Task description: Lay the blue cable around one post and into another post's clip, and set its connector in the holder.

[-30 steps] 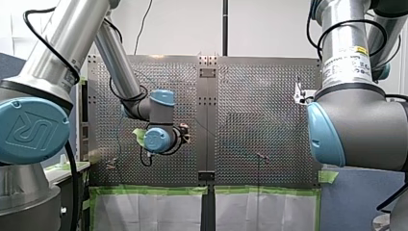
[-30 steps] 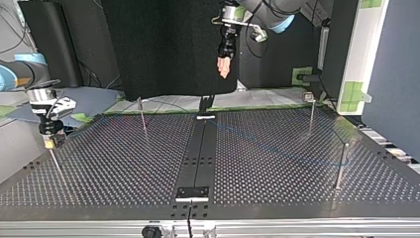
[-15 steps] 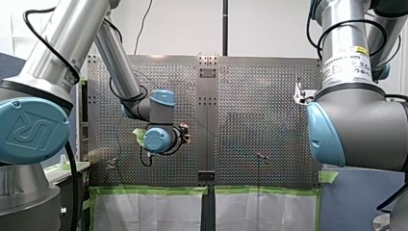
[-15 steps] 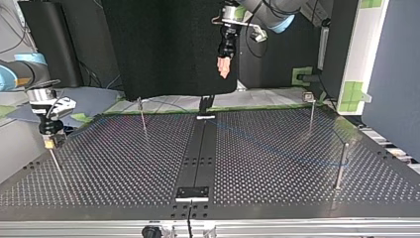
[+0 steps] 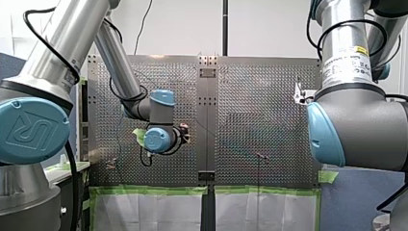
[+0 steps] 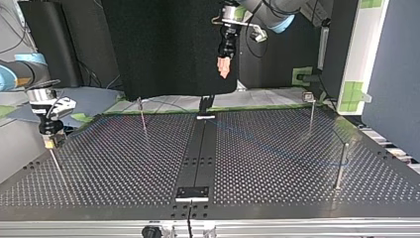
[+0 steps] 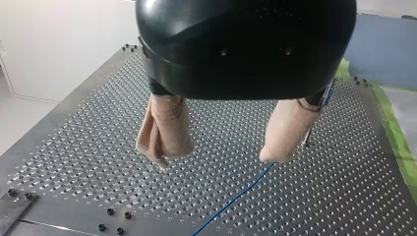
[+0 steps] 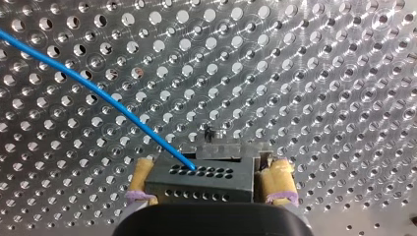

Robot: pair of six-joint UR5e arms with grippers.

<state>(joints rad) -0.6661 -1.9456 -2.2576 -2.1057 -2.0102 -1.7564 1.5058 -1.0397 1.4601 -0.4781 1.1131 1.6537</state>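
While my right gripper (image 8: pixel 209 173) clamps the black connector (image 8: pixel 196 184) low over the desk (image 8: pixel 319 73), the blue cable (image 8: pixel 98 91) runs from it diagonally away ahead; my left gripper (image 7: pixel 216 156) hangs open, well above that cable

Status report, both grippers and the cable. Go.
Left gripper open, empty. Right gripper shut on connector. Blue cable lies across table. No obstruction seen.

soft, even light. hard glints ring the holes of the worktop (image 8: pixel 319 73) under my right wrist; from the front a rainbow sheen crosses it. above it the housing of my left end effector (image 7: pixel 216 158) looms dark.
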